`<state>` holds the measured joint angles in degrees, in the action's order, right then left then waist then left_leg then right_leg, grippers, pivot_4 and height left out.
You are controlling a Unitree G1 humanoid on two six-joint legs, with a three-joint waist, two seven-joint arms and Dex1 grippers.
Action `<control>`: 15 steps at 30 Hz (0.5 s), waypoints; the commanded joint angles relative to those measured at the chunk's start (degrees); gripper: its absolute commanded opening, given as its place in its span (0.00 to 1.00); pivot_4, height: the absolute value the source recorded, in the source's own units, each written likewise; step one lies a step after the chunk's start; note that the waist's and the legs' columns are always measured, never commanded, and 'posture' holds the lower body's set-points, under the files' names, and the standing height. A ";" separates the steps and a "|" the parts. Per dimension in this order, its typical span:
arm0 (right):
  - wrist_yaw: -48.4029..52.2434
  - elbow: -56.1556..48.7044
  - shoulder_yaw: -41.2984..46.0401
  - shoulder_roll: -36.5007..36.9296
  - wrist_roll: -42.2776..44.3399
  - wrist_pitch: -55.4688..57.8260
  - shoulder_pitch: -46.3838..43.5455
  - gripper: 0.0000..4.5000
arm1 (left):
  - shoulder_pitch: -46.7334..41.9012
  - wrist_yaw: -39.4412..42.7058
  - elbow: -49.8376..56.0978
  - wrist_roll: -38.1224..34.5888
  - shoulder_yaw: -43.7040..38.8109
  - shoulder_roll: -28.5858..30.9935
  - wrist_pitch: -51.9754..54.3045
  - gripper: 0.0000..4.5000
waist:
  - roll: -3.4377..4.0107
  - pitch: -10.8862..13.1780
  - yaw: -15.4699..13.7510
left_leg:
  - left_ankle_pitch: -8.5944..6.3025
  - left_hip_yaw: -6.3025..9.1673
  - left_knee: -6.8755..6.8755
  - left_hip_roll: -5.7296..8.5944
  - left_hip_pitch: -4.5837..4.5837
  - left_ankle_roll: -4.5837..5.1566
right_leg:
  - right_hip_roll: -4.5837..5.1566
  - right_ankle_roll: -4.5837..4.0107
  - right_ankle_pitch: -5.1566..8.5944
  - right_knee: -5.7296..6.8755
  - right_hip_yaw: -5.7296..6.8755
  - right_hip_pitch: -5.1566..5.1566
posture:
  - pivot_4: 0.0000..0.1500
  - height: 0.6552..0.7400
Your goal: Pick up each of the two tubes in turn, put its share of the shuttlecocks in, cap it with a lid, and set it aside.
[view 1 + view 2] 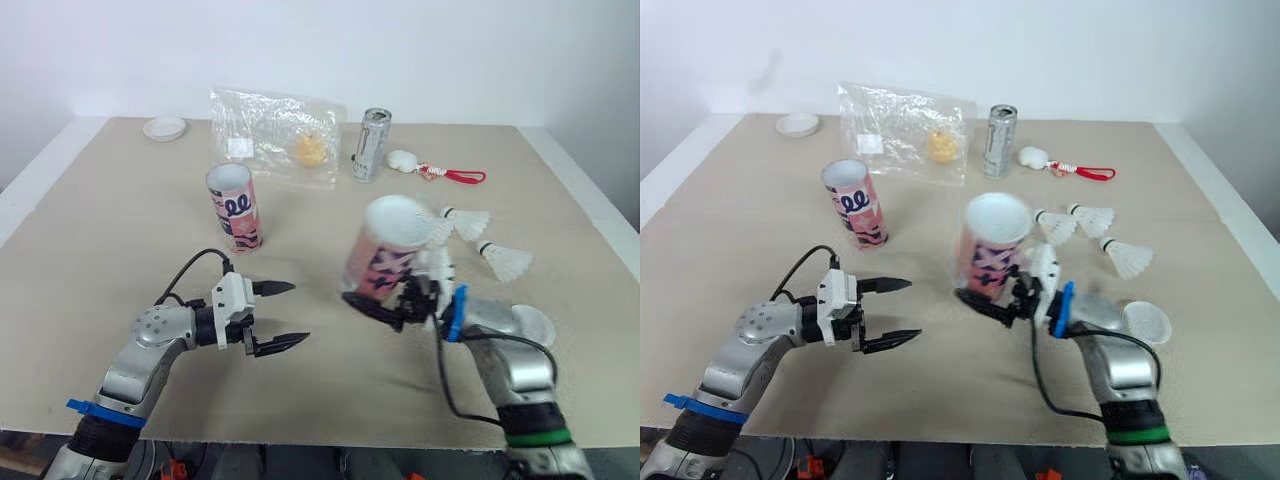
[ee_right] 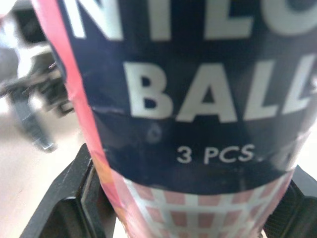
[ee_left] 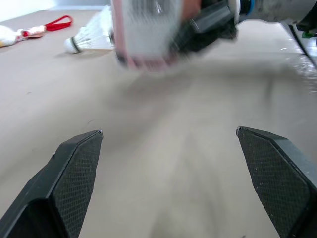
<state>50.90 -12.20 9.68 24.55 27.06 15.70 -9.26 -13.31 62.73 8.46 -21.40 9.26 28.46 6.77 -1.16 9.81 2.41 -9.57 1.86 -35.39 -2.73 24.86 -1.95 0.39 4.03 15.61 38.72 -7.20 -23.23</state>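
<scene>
Now, low in the left of the frame, the left gripper [image 1: 298, 312] has its two black fingers wide apart and holds nothing. Just to its right, near the middle, the right gripper [image 1: 392, 300] is clamped tight on the bottom end of the pink and blue tube [image 1: 383, 255]. This tube is up off the table [image 1: 100, 230] and leans a little. Its long side runs from low to high in the frame, and its open top is the high end. I cannot tell if anything is inside. Low on the right, a white lid [image 1: 530, 325] lies flat. Just past the tube, to the right of its top, three shuttlecocks [image 1: 1095, 216] lie on their sides with their cork ends toward the tube. They are on the other side of the tube from the free left gripper, so I think it must reach across. Farther back and to the left, the second tube [image 1: 233, 205] stands upright with its top open, and I cannot see inside it. In the far upper left sits another lid [image 1: 165, 128].
</scene>
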 commanded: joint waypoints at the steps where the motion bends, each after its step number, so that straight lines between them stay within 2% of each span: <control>1: -11.26 -4.53 13.17 1.25 1.48 0.30 3.72 0.80 | -2.11 2.24 2.39 -1.23 1.44 -0.18 0.36 1.00 | -0.01 0.00 0.09 | 0.00 -0.03 -0.01 0.01 0.00 -0.01 | 0.02 0.01 0.00 -0.04 -0.03 -0.01 | 1.00 1.00; 4: -16.92 -3.04 20.21 2.01 -0.14 -1.74 6.06 0.80 | -3.04 3.10 2.13 -0.81 2.37 -0.43 0.18 1.00 | 0.00 0.00 0.50 | 0.00 -0.11 -0.01 0.01 -0.02 0.00 | 0.02 0.02 -0.06 -0.12 -0.09 0.00 | 1.00 1.00; 8: -24.35 4.10 29.88 3.06 -0.95 -4.19 7.52 0.80 | -4.06 3.08 1.48 -0.34 3.01 -1.33 0.05 1.00 | 0.06 0.00 0.44 | 0.00 -0.15 0.01 -0.02 -0.12 0.01 | -0.02 -0.03 -0.08 -0.08 -0.13 0.02 | 1.00 1.00; 10: -25.84 7.10 31.43 3.71 -0.84 -4.45 7.15 0.80 | -4.12 2.94 1.47 -0.37 3.07 -1.58 0.15 1.00 | 0.06 0.00 0.39 | 0.00 -0.15 0.00 -0.01 -0.12 0.01 | -0.01 -0.06 -0.06 -0.09 -0.13 0.05 | 1.00 1.00; 15: -29.01 22.77 32.43 7.06 -3.07 -4.41 3.77 0.80 | -3.05 1.61 2.77 -0.48 3.35 -2.17 0.94 1.00 | 0.07 0.00 0.56 | 0.01 -0.30 -0.02 -0.01 -0.20 0.03 | 0.00 -0.16 -0.05 -0.10 -0.29 0.08 | 1.00 1.00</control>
<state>22.92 6.78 40.76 30.01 24.92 12.44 -4.61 -16.64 65.16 9.04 -21.38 12.97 26.19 7.58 -1.09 9.80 2.97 -9.55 1.51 -35.44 -2.73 24.64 -1.92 0.40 3.89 15.53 38.61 -7.53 -23.12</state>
